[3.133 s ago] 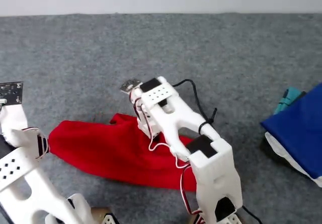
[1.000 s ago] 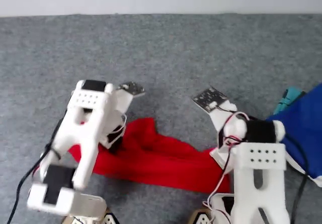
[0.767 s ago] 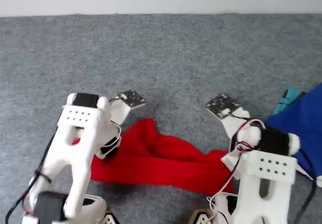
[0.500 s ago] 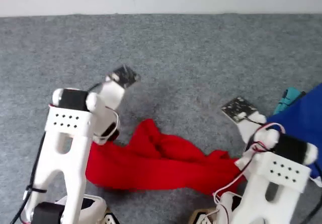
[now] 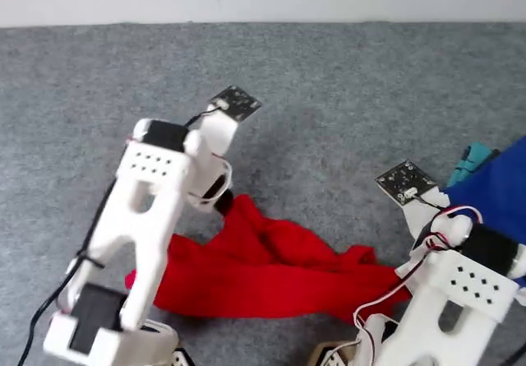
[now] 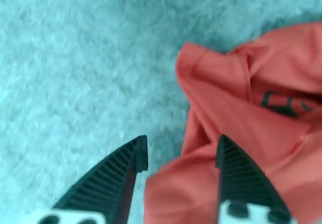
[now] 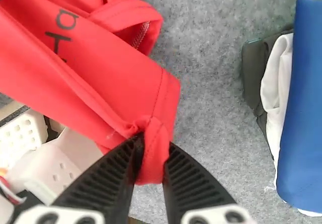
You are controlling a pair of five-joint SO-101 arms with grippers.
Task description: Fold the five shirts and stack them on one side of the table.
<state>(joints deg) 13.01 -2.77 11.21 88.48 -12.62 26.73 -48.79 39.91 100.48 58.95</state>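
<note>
The red shirt [image 5: 271,271] lies bunched and unfolded across the lower centre of the high view, on the grey table [image 5: 345,78], running from lower left to lower right. Its upper-left corner rises to a peak just under the head of the left arm [image 5: 152,210], which leans in from the lower left. In the left wrist view the left gripper [image 6: 181,143] stands with its jaws wide apart; red cloth lies between them and against one finger [image 6: 236,178], while the other finger [image 6: 113,176] is over bare table. Nothing is clamped there. The right arm [image 5: 460,288] occupies the lower right corner of the high view, at the shirt's right end. In the right wrist view the right gripper [image 7: 152,146] is closed tight on a small fold at the hem of the red shirt [image 7: 90,73], with the cloth pinched between both fingers and hanging off to one side. Dark print shows on the shirt's surface. At the right edge of the high view sits a stack of garments: a blue shirt [image 5: 493,206] on top, and a teal garment [image 5: 470,162] showing at its upper edge. The right wrist view shows the blue shirt [image 7: 302,98] over a white shirt [image 7: 274,90], with a dark garment [image 7: 251,58] beneath them. The stack lies near the red shirt, apart from it.
</note>
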